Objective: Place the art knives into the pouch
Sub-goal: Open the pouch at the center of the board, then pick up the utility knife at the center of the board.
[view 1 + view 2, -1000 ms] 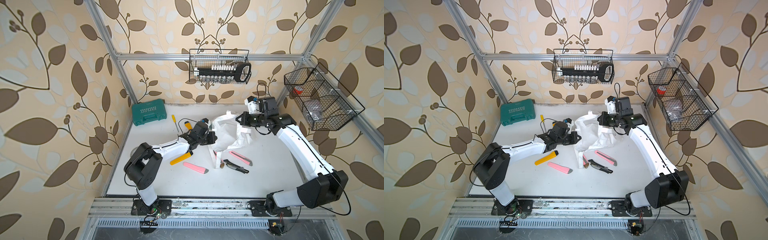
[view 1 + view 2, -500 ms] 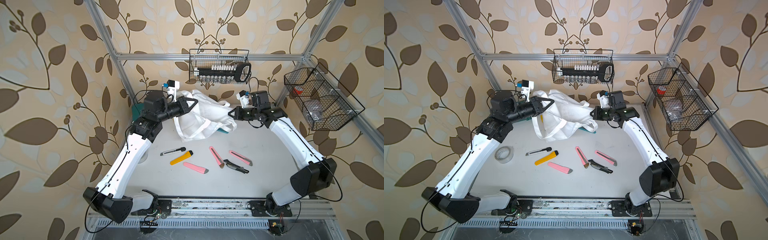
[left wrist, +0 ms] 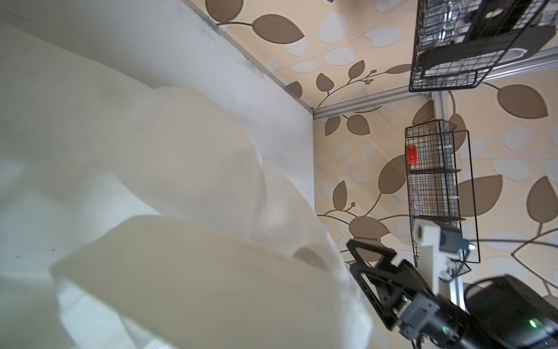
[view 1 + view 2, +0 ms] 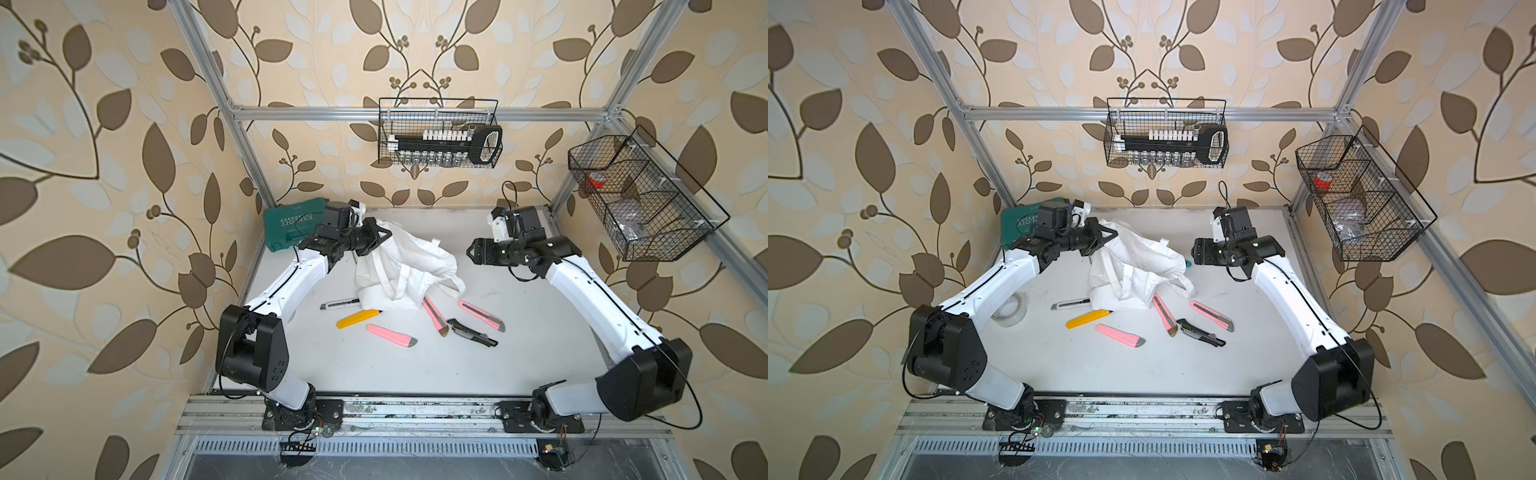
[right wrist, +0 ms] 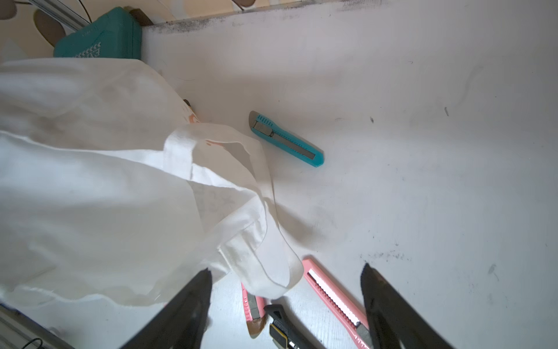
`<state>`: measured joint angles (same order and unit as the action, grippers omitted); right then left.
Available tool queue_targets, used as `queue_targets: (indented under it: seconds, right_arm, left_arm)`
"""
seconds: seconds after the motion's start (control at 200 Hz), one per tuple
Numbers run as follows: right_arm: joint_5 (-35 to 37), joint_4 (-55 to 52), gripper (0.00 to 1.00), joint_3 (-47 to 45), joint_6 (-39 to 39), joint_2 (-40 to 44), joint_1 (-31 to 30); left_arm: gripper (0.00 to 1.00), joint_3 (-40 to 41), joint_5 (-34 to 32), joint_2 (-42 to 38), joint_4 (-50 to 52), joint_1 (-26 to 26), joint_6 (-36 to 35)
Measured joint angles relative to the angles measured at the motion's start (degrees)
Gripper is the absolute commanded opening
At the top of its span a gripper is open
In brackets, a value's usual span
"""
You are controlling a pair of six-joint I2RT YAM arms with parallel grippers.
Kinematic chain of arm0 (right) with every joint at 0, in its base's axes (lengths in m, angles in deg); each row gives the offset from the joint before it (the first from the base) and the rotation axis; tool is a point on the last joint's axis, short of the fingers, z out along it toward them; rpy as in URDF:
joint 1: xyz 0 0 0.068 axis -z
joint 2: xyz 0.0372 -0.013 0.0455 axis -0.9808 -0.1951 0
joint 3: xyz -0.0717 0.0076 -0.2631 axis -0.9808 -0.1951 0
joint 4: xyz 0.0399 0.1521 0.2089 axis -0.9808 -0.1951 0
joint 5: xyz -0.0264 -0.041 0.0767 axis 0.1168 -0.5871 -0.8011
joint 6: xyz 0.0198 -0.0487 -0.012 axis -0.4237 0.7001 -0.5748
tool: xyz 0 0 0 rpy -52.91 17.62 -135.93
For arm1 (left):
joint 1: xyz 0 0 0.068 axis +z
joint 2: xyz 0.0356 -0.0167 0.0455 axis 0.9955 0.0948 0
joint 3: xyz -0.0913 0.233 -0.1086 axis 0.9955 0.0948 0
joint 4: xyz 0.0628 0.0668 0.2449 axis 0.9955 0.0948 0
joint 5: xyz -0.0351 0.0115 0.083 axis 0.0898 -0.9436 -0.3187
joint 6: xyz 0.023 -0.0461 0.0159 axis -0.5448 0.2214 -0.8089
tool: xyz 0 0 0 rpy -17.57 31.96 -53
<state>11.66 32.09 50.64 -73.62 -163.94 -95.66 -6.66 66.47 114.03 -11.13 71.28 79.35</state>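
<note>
The pouch [image 4: 409,266] is lying crumpled in the middle of the table [image 4: 540,332], toward the back, plain white face showing, with one upper corner being lifted clear of the surface. Its loop handles [image 5: 262,193] are trailing toward the right arm's side.

The left gripper [image 4: 380,235] is pinching that raised corner, jaws fully closed on the cloth; in the left wrist view white fabric is filling most of the frame. The right gripper [image 5: 287,270] is hovering just beside the pouch on its handle side, jaws standing wide apart and holding nothing.

Every art knife in view is lying on the table outside the pouch:
- The teal art knife [image 5: 287,139] is resting close behind the handles.
- The grey-white art knife [image 4: 338,304] and the yellow art knife [image 4: 359,319] are lying at the pouch's front edge, the yellow one's tip touching the cloth.
- The middle pink art knife [image 4: 434,316] is lying with one end at the cloth's hem.
- The front pink art knife [image 4: 390,336], the black art knife [image 4: 471,332] and the right-side pink art knife [image 4: 482,316] are lying apart from the pouch.

A green tool case [image 4: 286,224] is sitting in the back corner behind the left gripper. A clear tape roll [image 4: 1011,311] is lying beside the left arm.
</note>
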Motion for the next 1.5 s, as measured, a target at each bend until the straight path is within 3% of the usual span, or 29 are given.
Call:
queue_targets:
  seconds: [0.275,0.38,0.79,1.075,1.19,1.275,1.499]
  right_arm:
    - [2.4,1.3,0.64,-13.6,1.1,3.7,-20.8]
    - [2.4,2.3,0.62,-16.8,1.5,1.7,-24.4]
    - [5.5,12.4,0.56,-17.3,4.6,-13.9,-25.0]
    - [10.0,16.2,0.55,-12.8,7.2,-24.4,-25.0]
    - [11.2,17.1,0.50,-11.3,8.2,-26.7,-24.9]
    - [11.2,17.4,0.39,-11.1,8.7,-27.4,-24.6]
    - [11.2,17.8,0.31,-11.1,8.7,-27.6,-23.8]
  left_arm:
    - [0.00,0.0,2.1,6.6,-3.4,0.6,3.0]
    - [0.00,0.0,2.3,7.2,-3.4,0.6,3.3]
    - [0.00,-2.3,2.3,7.5,-2.7,0.6,3.3]
    - [0.00,-2.6,2.3,9.1,-2.6,0.6,3.3]
    - [0.00,-2.6,2.3,9.6,-2.6,0.6,3.3]
    - [0.00,-2.6,2.3,9.8,-2.6,0.6,3.2]
    - [0.00,-2.6,2.3,9.9,-2.6,0.6,3.2]
